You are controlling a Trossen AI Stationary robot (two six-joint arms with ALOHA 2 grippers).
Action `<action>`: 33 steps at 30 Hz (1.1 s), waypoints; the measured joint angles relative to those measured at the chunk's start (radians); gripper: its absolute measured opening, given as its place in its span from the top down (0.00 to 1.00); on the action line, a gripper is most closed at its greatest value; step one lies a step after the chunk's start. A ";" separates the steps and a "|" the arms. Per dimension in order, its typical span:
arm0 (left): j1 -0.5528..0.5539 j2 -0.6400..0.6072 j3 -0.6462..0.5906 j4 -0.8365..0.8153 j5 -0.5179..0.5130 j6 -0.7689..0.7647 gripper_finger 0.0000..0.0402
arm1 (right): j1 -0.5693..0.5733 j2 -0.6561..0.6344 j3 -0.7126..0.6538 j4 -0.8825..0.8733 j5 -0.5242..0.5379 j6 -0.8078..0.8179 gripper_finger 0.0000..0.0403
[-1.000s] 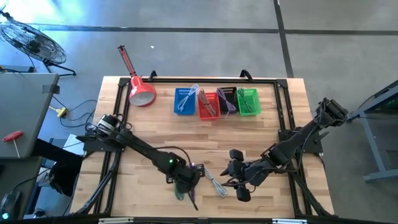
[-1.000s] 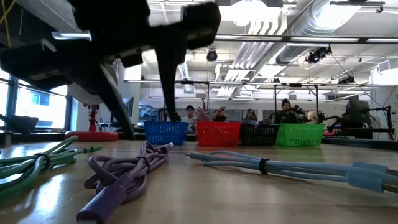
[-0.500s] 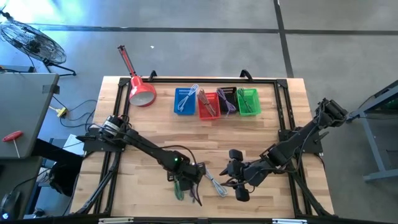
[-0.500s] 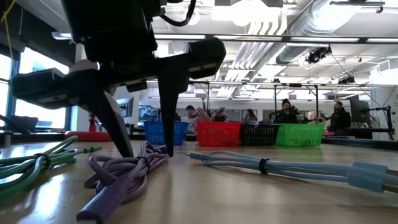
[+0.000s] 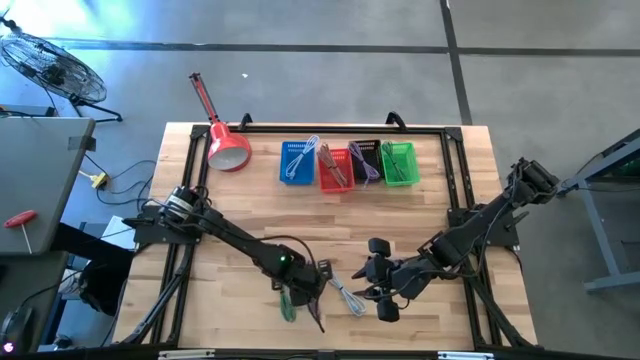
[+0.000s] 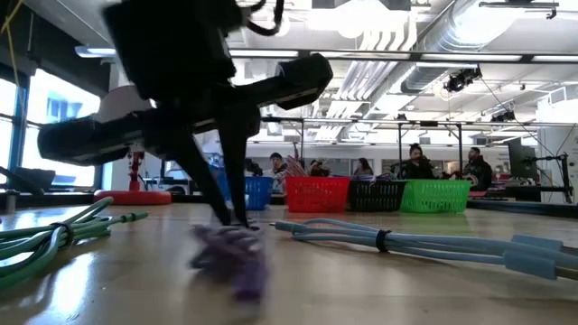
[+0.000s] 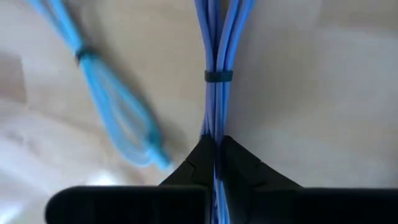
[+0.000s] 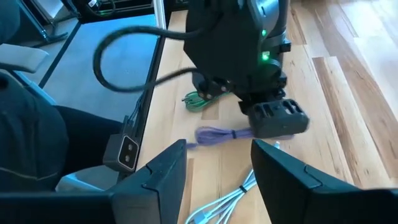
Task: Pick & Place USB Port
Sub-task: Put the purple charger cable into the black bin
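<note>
A purple USB cable, a bundle tied with a dark band, lies on the wooden table near its front edge. My left gripper stands over it, pointing down and shut on it; the low view shows the cable blurred under the fingers. A green cable lies just left of it and a light blue cable just right. My right gripper hovers open right of the blue cable, with nothing between its fingers. My left gripper pinches the purple cable's bundled strands between its two fingers, a little away from the tie band. The fingers come from above, pointing down, one on each side of the bundle. The rest of the cable stretches along the table.
Blue, red, black and green baskets with cables stand in a row at the table's far edge. A red lamp lies at the far left. Bare wood lies between the baskets and the grippers.
My left gripper has come down over the purple cable, shifting slightly toward the table's far edge, and has shut on it. The cable has been drawn together under the fingers and shows blurred in the low view. My right gripper has kept still.
</note>
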 joint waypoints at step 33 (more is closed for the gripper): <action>-0.064 -0.597 0.042 0.072 -0.316 -0.729 1.00 | 0.039 0.000 0.000 0.018 0.944 -0.329 0.57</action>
